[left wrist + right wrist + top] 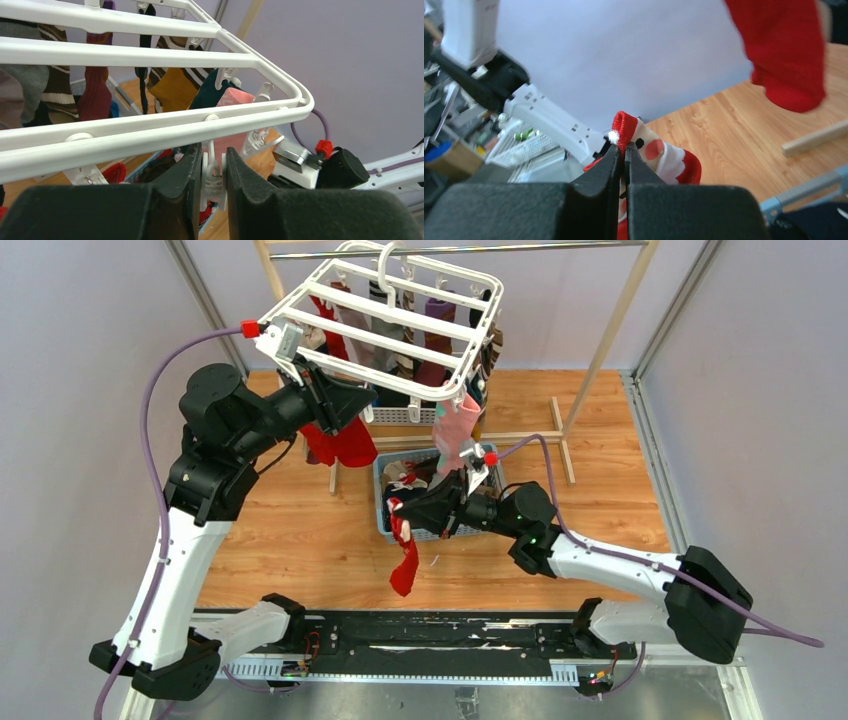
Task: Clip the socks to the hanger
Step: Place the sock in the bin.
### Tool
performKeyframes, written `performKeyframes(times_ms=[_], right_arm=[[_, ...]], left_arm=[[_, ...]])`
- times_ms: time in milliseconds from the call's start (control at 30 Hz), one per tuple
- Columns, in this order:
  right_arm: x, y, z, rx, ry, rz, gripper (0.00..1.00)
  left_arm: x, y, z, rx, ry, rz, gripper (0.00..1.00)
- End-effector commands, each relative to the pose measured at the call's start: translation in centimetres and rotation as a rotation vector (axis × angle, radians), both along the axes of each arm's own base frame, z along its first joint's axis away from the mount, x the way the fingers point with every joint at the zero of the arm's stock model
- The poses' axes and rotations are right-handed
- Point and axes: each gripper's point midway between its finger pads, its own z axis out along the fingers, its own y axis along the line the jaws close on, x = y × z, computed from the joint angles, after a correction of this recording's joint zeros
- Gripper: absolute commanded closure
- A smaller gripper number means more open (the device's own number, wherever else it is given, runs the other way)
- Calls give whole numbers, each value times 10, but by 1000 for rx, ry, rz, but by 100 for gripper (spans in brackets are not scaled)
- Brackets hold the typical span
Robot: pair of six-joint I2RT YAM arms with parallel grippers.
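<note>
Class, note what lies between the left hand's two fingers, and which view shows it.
A white clip of the hanger, squeezed by the left hand; the left wrist view shows it.

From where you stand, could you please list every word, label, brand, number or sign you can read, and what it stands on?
No text can be read.
Large white plastic hanger frame: no lettering.
Red-and-white patterned fabric sock in the right hand: a face-like pattern only, no words.
Blurred clutter at the left of the right wrist view: too blurred to read.
</note>
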Motion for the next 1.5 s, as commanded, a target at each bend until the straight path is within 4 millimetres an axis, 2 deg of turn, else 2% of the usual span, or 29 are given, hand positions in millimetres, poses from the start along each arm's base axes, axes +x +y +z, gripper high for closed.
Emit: performKeyframes(times_ms=[0, 167, 333, 400, 500, 667, 767, 833, 867, 967, 1033, 1133, 1367, 1433, 1467], right_arm=[[14, -15, 13, 67, 40, -82, 100], [35, -18, -12, -77, 113, -225, 100], [33, 1, -26, -194, 124, -215, 100], [24, 11, -23, -200, 118, -156, 100], [3, 19, -3, -75, 119, -19, 100], [3, 21, -4, -18, 227, 107, 100], [-7, 25, 2, -2, 241, 191, 100], [-4, 28, -1, -24, 253, 189, 100], [1, 28, -7, -48, 261, 162, 100], [31, 26, -51, -227, 332, -6, 100], [52, 15, -78, -333, 335, -141, 100], [78, -7, -104, -442, 274, -291, 100], [124, -50, -138, -612, 184, -516, 92], [131, -56, -142, -640, 167, -562, 87], [133, -58, -143, -644, 164, -573, 81]], left_arm=[[-15, 1, 7, 7, -7, -32, 94], [-15, 2, 6, 11, -9, -30, 94], [-13, 0, 7, 0, -4, -33, 94], [-13, 0, 7, 0, -5, -32, 94], [-13, 1, 8, 3, -9, -31, 94], [-13, 0, 8, 1, -7, -33, 94], [-13, 1, 9, 2, -11, -30, 94], [-13, 1, 8, 3, -11, -29, 94], [-13, 1, 9, 0, -10, -29, 94], [-14, 1, 9, -4, -8, -32, 94], [-14, 1, 9, -4, -9, -32, 94], [-15, 1, 9, -3, -8, -31, 94], [-13, 0, 6, -6, -1, -34, 94], [-12, -1, 5, -4, 1, -35, 94], [-12, -1, 5, -3, 1, -34, 94]])
